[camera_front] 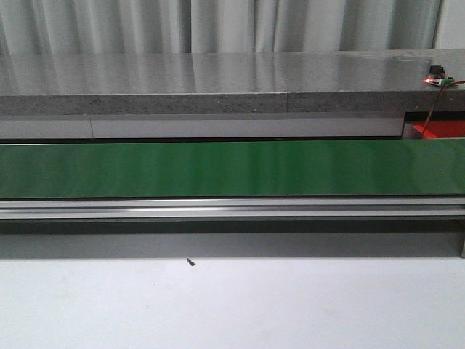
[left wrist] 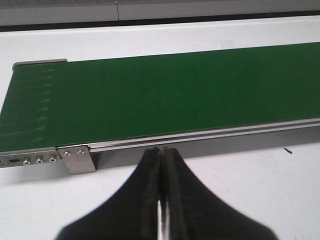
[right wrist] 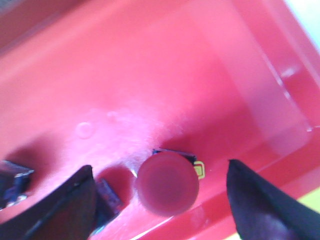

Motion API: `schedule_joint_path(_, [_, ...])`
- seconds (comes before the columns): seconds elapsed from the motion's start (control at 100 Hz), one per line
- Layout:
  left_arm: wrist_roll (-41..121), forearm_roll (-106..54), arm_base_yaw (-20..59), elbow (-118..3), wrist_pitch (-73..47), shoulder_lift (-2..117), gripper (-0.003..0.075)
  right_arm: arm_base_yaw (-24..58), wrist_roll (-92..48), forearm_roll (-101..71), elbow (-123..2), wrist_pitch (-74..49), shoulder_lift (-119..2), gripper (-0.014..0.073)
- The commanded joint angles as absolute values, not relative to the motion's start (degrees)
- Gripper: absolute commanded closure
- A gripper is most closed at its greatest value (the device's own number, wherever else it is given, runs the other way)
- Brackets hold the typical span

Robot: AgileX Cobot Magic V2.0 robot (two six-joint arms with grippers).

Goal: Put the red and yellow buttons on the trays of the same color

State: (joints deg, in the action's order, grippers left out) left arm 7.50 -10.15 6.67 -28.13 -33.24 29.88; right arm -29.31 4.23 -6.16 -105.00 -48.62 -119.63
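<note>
One red button (right wrist: 168,184) lies in the red tray (right wrist: 150,75), low in the right wrist view, between the right gripper's (right wrist: 162,200) wide-open, empty jaws. The left gripper (left wrist: 163,165) is closed, empty, above the white table (left wrist: 250,200) beside one green belt (left wrist: 165,95).

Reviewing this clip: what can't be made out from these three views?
- Yellow tray: no more than a strip of what seems its edge shows, at the lower right of the right wrist view; yellow buttons: in no view.
- Red tray: the right wrist view shows only its inside, blurred; the front view cuts it off at the right edge.
- Both arms: outside the front view.
- Dark parts beside the red button: partly behind the open right gripper.
</note>
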Motion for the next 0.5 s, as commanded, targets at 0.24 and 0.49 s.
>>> schedule_joint_path(0.24, [7.52,-11.07,6.7,-29.78,-28.89,30.04,0.074,-20.85,0.9,-4.83,-102.72,-48.37,-105.8,0.0354])
schedule_joint_path(0.49, [7.52,-11.07,6.7,-29.78,-28.89,30.04,0.074,-13.82,0.9,-4.88,-99.4,-48.15,-99.92,0.0711])
